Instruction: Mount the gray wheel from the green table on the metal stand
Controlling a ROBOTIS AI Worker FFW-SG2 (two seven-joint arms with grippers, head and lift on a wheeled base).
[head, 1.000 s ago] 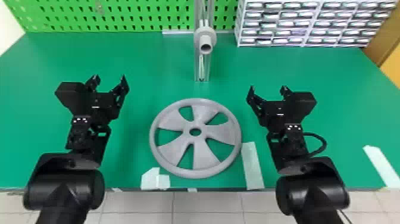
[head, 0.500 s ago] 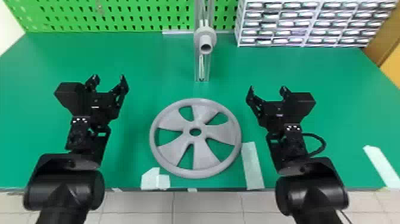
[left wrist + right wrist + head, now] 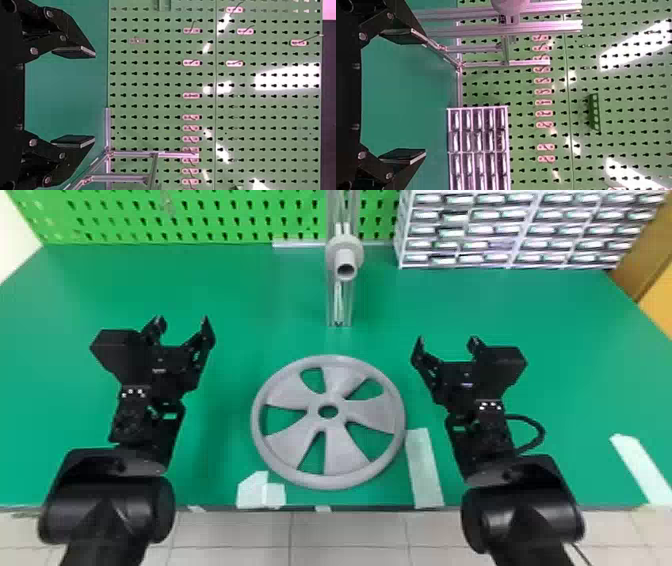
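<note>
The gray wheel [image 3: 345,452] lies flat on the green table [image 3: 250,305], by the middle of its near edge, with the green top showing between the broad spokes and through the center hole. Beyond it, toward the middle of the far edge, the metal stand [image 3: 339,305] rises upright, bearing a gray hub [image 3: 345,257] whose round open end points toward the near edge; the wheel is well apart from it. The left tool [image 3: 182,322] is over the table on the left-edge side of the wheel, released, its two fingers spread wide with nothing between them. The right tool [image 3: 447,340] is over the table on the right-edge side of the wheel, also released and empty, its fingers well apart. One pale tape strip [image 3: 425,470] runs from just beside the wheel's rim to the near edge, and another [image 3: 637,465] slants close to the near right corner. Along the far edge stands a green pegboard [image 3: 225,215], with a drawer rack [image 3: 515,232] in front of it toward the far right corner.
</note>
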